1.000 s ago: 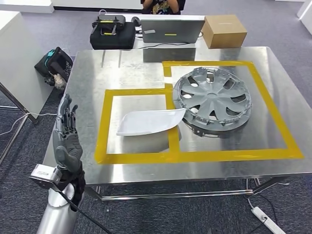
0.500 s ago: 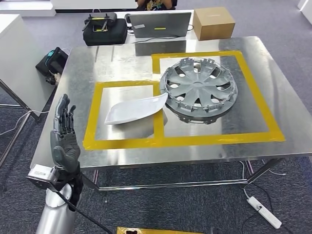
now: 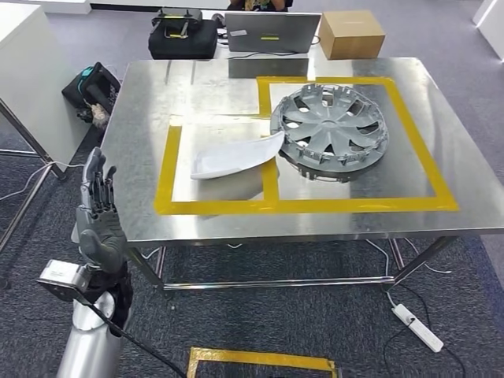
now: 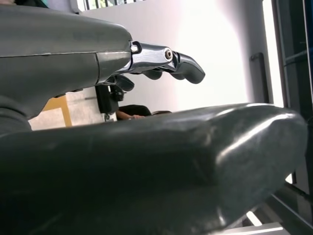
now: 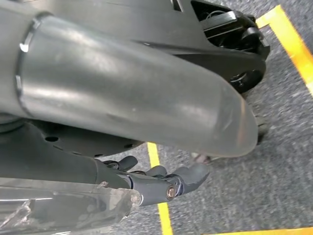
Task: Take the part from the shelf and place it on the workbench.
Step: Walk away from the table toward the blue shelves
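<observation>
A white curved part (image 3: pixel 235 157) lies on the steel workbench (image 3: pixel 142 126) inside the left yellow-taped rectangle, its tip crossing the tape. Beside it, in the larger taped rectangle, rests a grey wheel cover (image 3: pixel 330 130). My left hand (image 3: pixel 98 216) is raised off the bench's near left corner, fingers upright and apart, holding nothing. The left wrist view shows its thick thumb (image 4: pixel 166 161) and straight fingers (image 4: pixel 182 66) with nothing between them. My right hand (image 5: pixel 162 183) hangs over the carpet with fingers stretched out and empty.
A black case (image 3: pixel 181 39), a laptop (image 3: pixel 270 33) and a cardboard box (image 3: pixel 352 33) stand beyond the bench's far edge, with a person (image 3: pixel 258 5) behind them. A dark bag (image 3: pixel 92 90) and a white table (image 3: pixel 30 87) are at left. A power strip (image 3: pixel 416 327) and yellow tape (image 3: pixel 261 362) lie on the floor.
The whole picture has shifted: the camera has drawn back from the bench and floor tape now shows at the bottom. My left hand stays raised and empty; the parts have not moved.
</observation>
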Tool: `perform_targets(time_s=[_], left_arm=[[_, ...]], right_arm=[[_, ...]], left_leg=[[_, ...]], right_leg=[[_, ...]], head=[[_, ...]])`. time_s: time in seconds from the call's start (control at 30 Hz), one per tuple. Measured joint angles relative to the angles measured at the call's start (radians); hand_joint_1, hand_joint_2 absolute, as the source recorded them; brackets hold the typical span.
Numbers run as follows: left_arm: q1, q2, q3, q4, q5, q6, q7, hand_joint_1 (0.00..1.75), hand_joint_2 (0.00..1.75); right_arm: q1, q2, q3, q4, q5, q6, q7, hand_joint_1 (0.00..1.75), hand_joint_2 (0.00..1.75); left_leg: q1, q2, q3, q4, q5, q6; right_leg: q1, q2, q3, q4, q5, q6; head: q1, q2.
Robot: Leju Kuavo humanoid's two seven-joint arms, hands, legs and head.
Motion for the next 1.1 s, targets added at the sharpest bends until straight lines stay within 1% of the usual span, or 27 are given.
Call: perform_targets(time_s=[0.03, 0.07, 0.1, 0.13, 0.17, 0.2, 0.23, 0.27, 0.3, 0.33, 0.4, 0.43, 0.47, 0.5, 0.53, 0.6, 0.63, 0.67, 0.73, 0.8, 0.83, 0.87, 0.93, 0.97, 1.0, 1.03, 1.1], left_arm=[[0.000, 0.000, 0.003, 0.000, 0.002, 0.000, 0.000, 0.00, 0.00], [0.001, 0.000, 0.007, 0.000, 0.005, -0.001, 0.000, 0.00, 0.00], [0.001, 0.000, 0.012, 0.000, 0.010, -0.003, 0.000, 0.00, 0.00], [0.001, 0.000, 0.016, 0.000, 0.016, -0.004, 0.000, 0.00, 0.00], [0.001, -0.001, 0.020, 0.000, 0.020, -0.005, 0.000, 0.00, 0.00], [0.001, -0.001, 0.024, -0.001, 0.024, -0.006, 0.000, 0.00, 0.00], [0.002, -0.002, 0.028, -0.001, 0.026, -0.007, 0.000, 0.00, 0.00], [0.004, -0.002, 0.032, -0.001, 0.029, -0.010, 0.001, 0.00, 0.00], [0.006, -0.002, 0.037, -0.001, 0.031, -0.013, 0.002, 0.00, 0.00], [0.007, -0.002, 0.041, -0.001, 0.033, -0.017, 0.003, 0.00, 0.00], [0.009, -0.002, 0.047, -0.001, 0.034, -0.020, 0.006, 0.00, 0.00], [0.010, -0.002, 0.048, 0.000, 0.035, -0.021, 0.007, 0.00, 0.00], [0.011, -0.002, 0.050, 0.000, 0.035, -0.021, 0.008, 0.00, 0.00], [0.012, -0.002, 0.052, 0.000, 0.035, -0.021, 0.008, 0.00, 0.00], [0.013, -0.002, 0.054, 0.000, 0.035, -0.021, 0.008, 0.00, 0.00], [0.012, -0.002, 0.057, -0.001, 0.036, -0.026, 0.013, 0.00, 0.00], [0.011, -0.002, 0.057, 0.000, 0.038, -0.031, 0.018, 0.00, 0.00], [0.010, -0.002, 0.059, 0.000, 0.042, -0.038, 0.024, 0.00, 0.00], [0.012, 0.000, 0.064, 0.002, 0.052, -0.048, 0.034, 0.00, 0.00], [0.014, 0.001, 0.071, 0.003, 0.057, -0.050, 0.036, 0.00, 0.00], [0.014, 0.001, 0.074, 0.004, 0.059, -0.050, 0.037, 0.00, 0.00], [0.014, 0.002, 0.077, 0.005, 0.061, -0.051, 0.037, 0.00, 0.00], [0.015, 0.003, 0.083, 0.008, 0.058, -0.049, 0.040, 0.00, 0.00], [0.016, 0.004, 0.086, 0.012, 0.050, -0.046, 0.047, 0.00, 0.00], [0.016, 0.005, 0.089, 0.017, 0.035, -0.042, 0.064, 0.00, 0.00], [0.015, 0.006, 0.091, 0.028, 0.015, -0.039, 0.093, 0.00, 0.00], [0.008, 0.012, 0.095, 0.071, -0.027, -0.039, 0.168, 0.00, 0.00]], right_arm=[[0.000, 0.000, 0.000, 0.000, -0.001, 0.000, 0.000, 0.00, 0.00], [-0.001, 0.000, 0.000, 0.000, -0.002, 0.000, 0.000, 0.00, 0.00], [-0.002, 0.000, 0.000, 0.000, -0.003, 0.000, -0.001, 0.00, 0.00], [-0.003, 0.000, 0.000, 0.000, -0.004, 0.000, -0.001, 0.00, 0.00], [-0.004, 0.000, 0.000, 0.000, -0.005, 0.000, -0.001, 0.00, 0.00], [-0.003, 0.000, 0.000, 0.000, -0.005, 0.000, -0.002, 0.00, 0.00], [-0.002, 0.000, 0.000, 0.000, -0.006, 0.000, -0.002, 0.00, 0.00], [-0.001, 0.000, 0.000, 0.000, -0.006, 0.000, -0.001, 0.00, 0.00], [-0.001, 0.000, 0.000, 0.000, -0.006, 0.000, -0.001, 0.00, 0.00], [-0.002, 0.000, 0.000, 0.000, -0.006, 0.000, -0.001, 0.00, 0.00], [-0.001, 0.000, 0.000, 0.000, -0.006, 0.000, -0.001, 0.00, 0.00], [0.000, 0.000, 0.000, 0.000, -0.006, 0.000, -0.001, 0.00, 0.00], [0.001, 0.000, -0.001, 0.000, -0.006, 0.000, -0.001, 0.00, 0.00], [0.001, 0.000, -0.001, 0.000, -0.006, 0.000, -0.001, 0.00, 0.00], [0.001, 0.000, -0.001, 0.000, -0.007, 0.000, -0.001, 0.00, 0.00], [0.001, 0.000, -0.001, 0.000, -0.008, 0.000, -0.001, 0.00, 0.00], [0.000, 0.000, -0.001, 0.000, -0.009, 0.001, -0.002, 0.00, 0.00], [0.000, 0.000, -0.001, 0.000, -0.010, 0.001, -0.002, 0.00, 0.00], [0.002, 0.000, -0.003, 0.000, -0.014, 0.002, -0.003, 0.00, 0.00], [0.004, 0.000, -0.004, 0.000, -0.017, 0.005, -0.004, 0.00, 0.00], [0.005, 0.000, -0.004, 0.000, -0.018, 0.007, -0.005, 0.00, 0.00], [0.006, 0.000, -0.004, 0.000, -0.018, 0.008, -0.006, 0.00, 0.00], [0.008, -0.001, -0.005, 0.000, -0.018, 0.013, -0.008, 0.00, 0.00], [0.010, -0.002, -0.005, 0.000, -0.018, 0.019, -0.011, 0.00, 0.00], [0.013, -0.005, -0.005, 0.000, -0.019, 0.026, -0.013, 0.00, 0.00], [0.017, -0.008, -0.005, 0.000, -0.020, 0.032, -0.015, 0.00, 0.00], [0.022, -0.014, -0.007, 0.000, -0.023, 0.041, -0.016, 0.00, 0.00]], left_leg=[[0.000, 0.000, -0.011, 0.000, 0.009, -0.003], [0.000, 0.000, -0.020, 0.001, 0.018, -0.007], [-0.001, -0.001, -0.027, 0.002, 0.026, -0.011], [-0.002, -0.001, -0.031, 0.003, 0.034, -0.017], [-0.004, -0.001, -0.033, 0.003, 0.041, -0.022], [-0.004, -0.001, -0.034, 0.002, 0.048, -0.028], [-0.003, -0.001, -0.034, 0.000, 0.056, -0.033], [-0.002, -0.001, -0.037, 0.003, 0.051, -0.039], [-0.001, -0.002, -0.044, 0.017, 0.029, -0.044], [0.000, -0.002, -0.058, 0.053, -0.011, -0.050], [0.001, -0.002, -0.095, 0.177, -0.113, -0.058], [0.002, -0.002, -0.110, 0.241, -0.146, -0.060], [0.002, -0.002, -0.113, 0.282, -0.157, -0.061], [0.002, -0.002, -0.100, 0.287, -0.147, -0.061], [0.002, -0.002, -0.067, 0.253, -0.124, -0.059], [0.002, -0.002, 0.033, 0.114, -0.081, -0.055], [0.001, -0.003, 0.075, 0.048, -0.075, -0.052], [-0.001, -0.004, 0.100, 0.005, -0.076, -0.048], [-0.004, -0.005, 0.106, -0.021, -0.078, -0.034], [-0.003, -0.003, 0.099, -0.026, -0.068, -0.017], [-0.001, -0.001, 0.097, -0.028, -0.062, -0.009], [0.000, 0.000, 0.093, -0.029, -0.058, -0.004], [-0.001, 0.001, 0.086, -0.028, -0.053, 0.002], [-0.002, 0.001, 0.083, -0.027, -0.051, 0.003], [-0.003, 0.001, 0.081, -0.027, -0.050, 0.003], [-0.004, 0.000, 0.081, -0.026, -0.049, 0.003], [-0.005, -0.002, 0.082, -0.026, -0.048, 0.001]], right_leg=[[0.000, 0.000, 0.040, -0.043, 0.026, 0.000], [-0.001, -0.001, 0.094, -0.112, 0.045, -0.001], [0.000, 0.000, 0.151, -0.191, 0.049, -0.003], [0.001, 0.001, 0.192, -0.252, 0.046, -0.007], [0.002, 0.002, 0.215, -0.290, 0.037, -0.012], [0.005, 0.003, 0.220, -0.304, 0.034, -0.019], [0.005, 0.003, 0.211, -0.302, 0.039, -0.029], [0.005, 0.001, 0.205, -0.304, 0.046, -0.038], [0.003, -0.001, 0.199, -0.305, 0.055, -0.049], [0.002, -0.002, 0.191, -0.306, 0.067, -0.057], [0.001, -0.003, 0.169, -0.304, 0.090, -0.065], [0.002, -0.003, 0.156, -0.303, 0.100, -0.065], [0.002, -0.004, 0.142, -0.302, 0.109, -0.064], [0.001, -0.004, 0.129, -0.302, 0.118, -0.062], [0.001, -0.003, 0.118, -0.302, 0.126, -0.059], [0.001, -0.002, 0.100, -0.300, 0.139, -0.050], [0.002, -0.002, 0.094, -0.300, 0.145, -0.044], [0.003, -0.002, 0.090, -0.299, 0.151, -0.038], [0.003, -0.002, 0.085, -0.303, 0.165, -0.027], [0.001, -0.002, 0.073, -0.294, 0.156, -0.017], [0.000, -0.003, 0.059, -0.264, 0.134, -0.013], [-0.001, -0.003, 0.036, -0.212, 0.099, -0.009], [-0.002, -0.003, -0.014, -0.075, 0.032, -0.004], [-0.002, -0.003, -0.028, -0.031, 0.018, -0.003], [-0.002, -0.003, -0.024, -0.023, 0.023, -0.003], [-0.001, -0.003, 0.000, -0.056, 0.045, -0.005], [0.001, -0.003, 0.084, -0.195, 0.100, -0.013]], head=[[0.000, 0.000], [0.000, 0.000], [0.000, 0.000], [-0.001, 0.000], [-0.001, 0.000], [-0.001, 0.000], [-0.001, 0.000], [0.000, 0.000], [-0.002, 0.000], [-0.004, 0.000], [-0.008, 0.000], [-0.008, 0.000], [-0.008, 0.000], [-0.008, 0.000], [-0.008, 0.000], [-0.008, 0.000], [-0.008, 0.000], [-0.008, 0.000], [-0.008, 0.000], [-0.007, 0.000], [-0.005, 0.000], [-0.002, 0.000], [0.002, 0.000], [0.001, 0.000], [0.002, 0.000], [0.001, 0.000], [0.002, 0.000]])
